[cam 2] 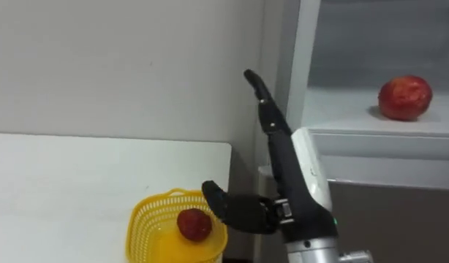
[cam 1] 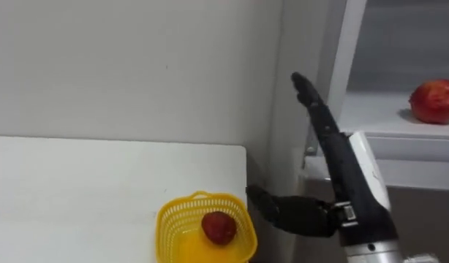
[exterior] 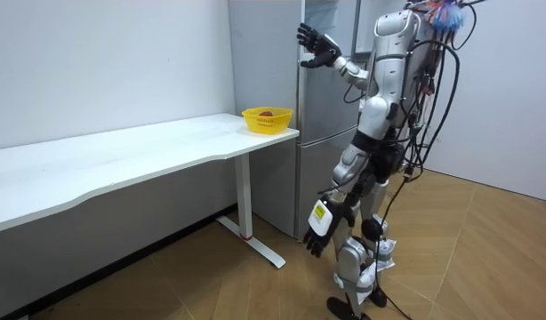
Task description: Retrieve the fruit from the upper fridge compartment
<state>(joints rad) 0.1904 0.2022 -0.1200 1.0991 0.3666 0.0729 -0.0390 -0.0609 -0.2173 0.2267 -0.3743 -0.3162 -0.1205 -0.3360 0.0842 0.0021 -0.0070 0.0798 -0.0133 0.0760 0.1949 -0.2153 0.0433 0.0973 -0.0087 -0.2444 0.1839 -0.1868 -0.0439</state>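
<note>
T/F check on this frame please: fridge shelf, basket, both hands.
1. A red shelf fruit lies on the open fridge's shelf. True.
2. The yellow basket is empty. False: a second red fruit lies in it.
3. The right hand grips the shelf fruit. False: it is open, fingers straight up, apart from that fruit and to its left.
4. The basket stands at the white table's corner next to the fridge. True.
5. The left hand hangs low by the leg. True.
</note>
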